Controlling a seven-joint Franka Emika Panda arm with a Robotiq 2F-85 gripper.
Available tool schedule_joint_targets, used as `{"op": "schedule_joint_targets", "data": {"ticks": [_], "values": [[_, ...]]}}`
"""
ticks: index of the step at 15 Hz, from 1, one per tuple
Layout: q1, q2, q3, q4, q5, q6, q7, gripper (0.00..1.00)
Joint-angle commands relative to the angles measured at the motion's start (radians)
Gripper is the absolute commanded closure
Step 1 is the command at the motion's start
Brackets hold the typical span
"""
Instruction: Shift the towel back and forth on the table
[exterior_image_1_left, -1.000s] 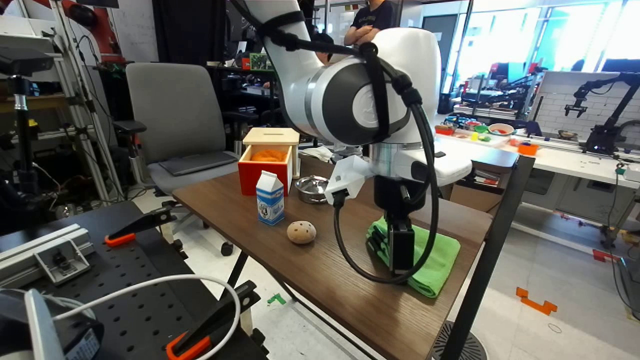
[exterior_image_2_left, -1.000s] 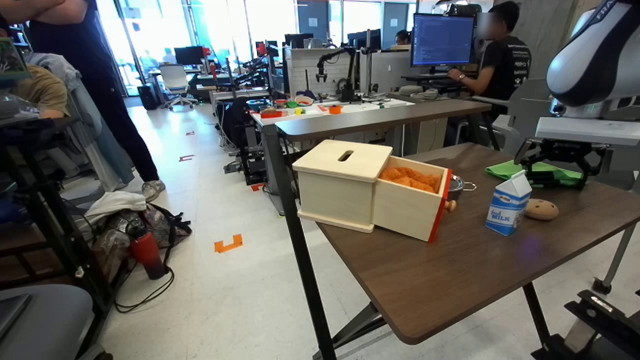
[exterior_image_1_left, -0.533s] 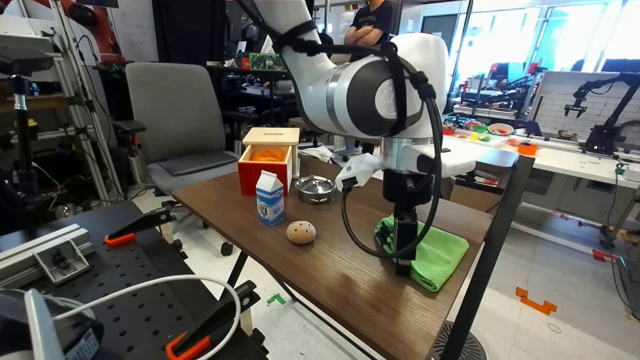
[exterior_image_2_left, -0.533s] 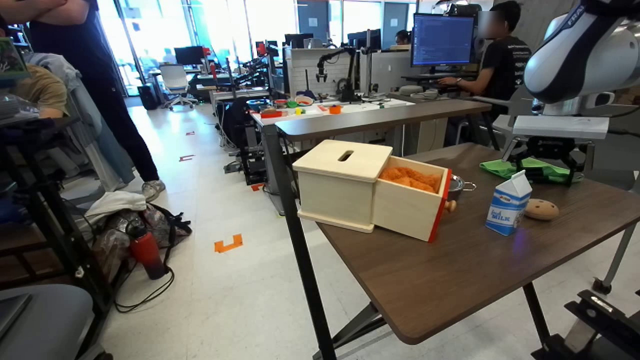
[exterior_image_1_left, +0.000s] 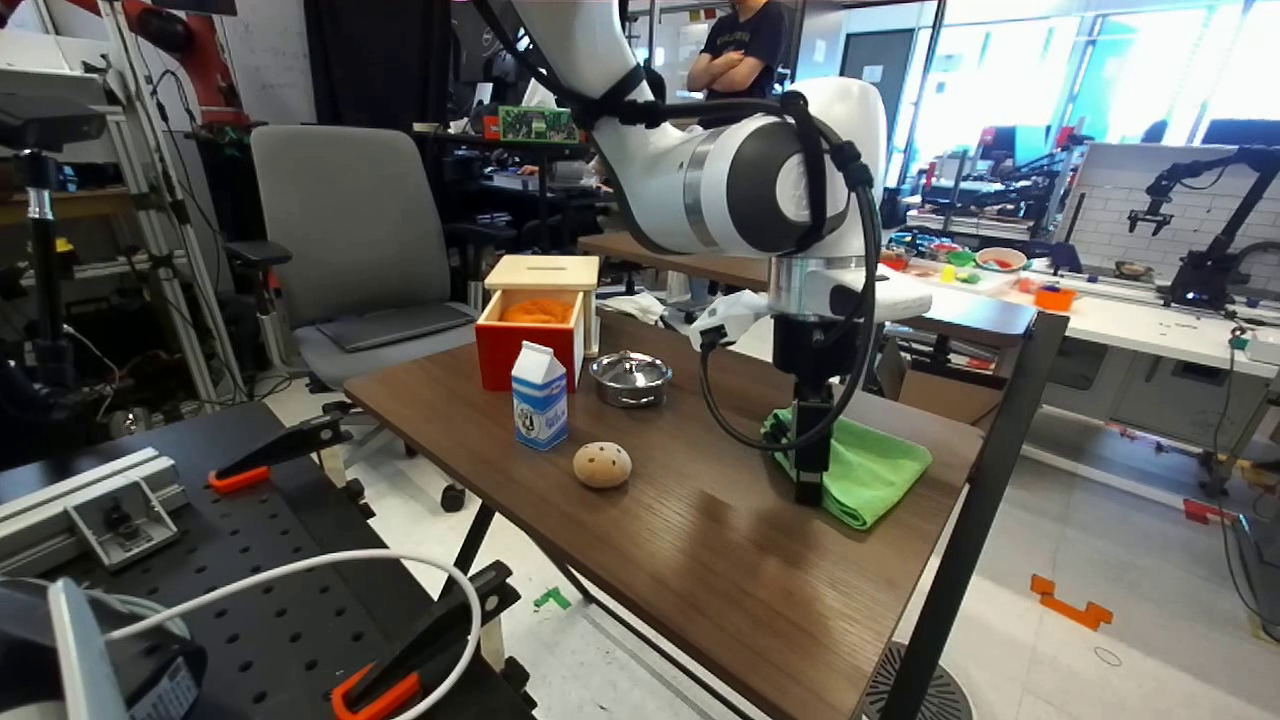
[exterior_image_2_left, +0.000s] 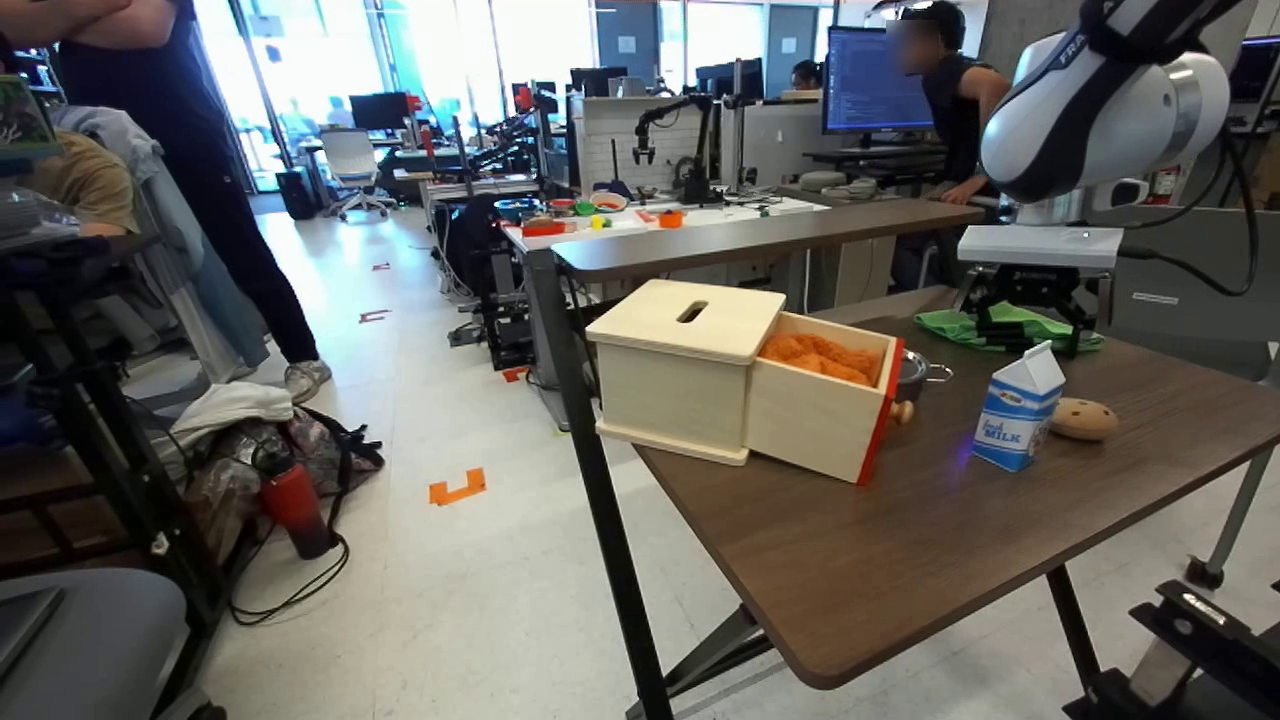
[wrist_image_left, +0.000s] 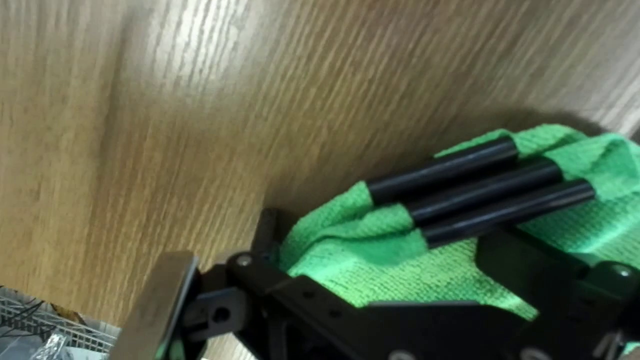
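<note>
The green towel (exterior_image_1_left: 880, 465) lies rumpled on the brown table (exterior_image_1_left: 700, 560). It also shows in an exterior view (exterior_image_2_left: 945, 325) and the wrist view (wrist_image_left: 380, 275). My gripper (exterior_image_2_left: 1030, 345) points down at the towel's bunched end, low over the table (exterior_image_2_left: 900, 580). In the wrist view my gripper (wrist_image_left: 385, 237) has its fingers wide apart. One fingertip is at the towel's left edge, the other over the cloth on the right. Several dark rods (wrist_image_left: 485, 190) lie across the cloth between the fingers, with folds over their ends. Firm contact of fingertips and cloth cannot be told.
A blue-white milk carton (exterior_image_1_left: 540, 395), a tan spotted object (exterior_image_1_left: 602, 465) and a metal pot (exterior_image_1_left: 630, 378) stand on the table. A wooden box (exterior_image_2_left: 690, 370) with an open drawer of orange cloth is at one end. A dark post (exterior_image_1_left: 960, 540) stands at the table's edge.
The gripper and towel have slid together along the table, toward the end with the wooden box and away from the near edge in an exterior view. The fingers have stayed apart.
</note>
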Motion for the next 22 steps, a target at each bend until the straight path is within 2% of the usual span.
{"op": "schedule_joint_targets", "data": {"ticks": [1, 5, 8, 14, 17, 19, 22], "values": [[-0.006, 0.029, 0.022, 0.046, -0.029, -0.020, 0.000, 0.00], [-0.010, -0.031, 0.037, -0.072, -0.074, 0.021, -0.102, 0.00], [-0.012, -0.095, 0.040, -0.207, -0.106, 0.074, -0.226, 0.00], [-0.010, -0.254, 0.012, -0.494, -0.148, 0.148, -0.441, 0.00], [-0.004, -0.312, -0.013, -0.613, -0.184, 0.178, -0.500, 0.00], [0.005, -0.320, -0.026, -0.642, -0.203, 0.190, -0.496, 0.00], [0.011, -0.304, -0.018, -0.602, -0.183, 0.179, -0.459, 0.00]]}}
